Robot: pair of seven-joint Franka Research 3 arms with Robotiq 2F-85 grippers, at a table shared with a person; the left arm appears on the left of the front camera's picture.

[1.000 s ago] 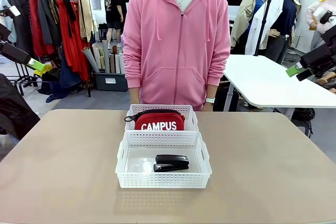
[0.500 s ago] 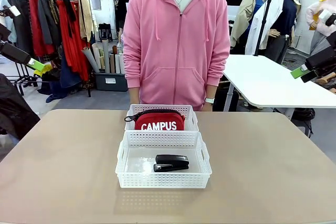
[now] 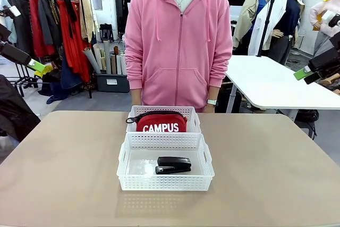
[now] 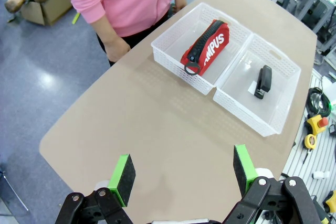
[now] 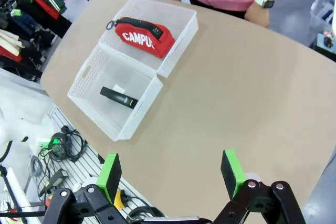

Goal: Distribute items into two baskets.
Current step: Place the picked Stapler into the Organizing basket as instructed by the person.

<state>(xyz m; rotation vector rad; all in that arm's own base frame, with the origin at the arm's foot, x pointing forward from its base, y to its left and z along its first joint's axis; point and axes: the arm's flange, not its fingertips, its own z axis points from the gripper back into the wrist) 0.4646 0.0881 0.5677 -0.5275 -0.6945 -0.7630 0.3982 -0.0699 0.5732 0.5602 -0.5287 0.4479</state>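
pouch: i see the red campus pouch [image 3: 161, 123] standing on its long edge inside the far basket [image 3: 192, 112], zip and black strap up, on the person's side of the table.
stapler: the black stapler [image 3: 173, 165] lies flat on the bottom of the near basket [image 3: 164, 183], toward its right half.
baskets: the two white lattice baskets sit end to end at the table's middle, rims touching.
left gripper: from my left wrist camera the left gripper [image 4: 183, 171] hangs high over bare table [image 4: 157, 129], green pads wide apart, nothing between them; both baskets lie well beyond it.
right gripper: the right gripper [image 5: 171, 173] is likewise raised off to the side, fingers spread and empty, well apart from the baskets.
person: a person in a pink hoodie [image 3: 179, 35] stands at the far edge, hands down by the table's rim, a watch [image 5: 263, 2] on one wrist.
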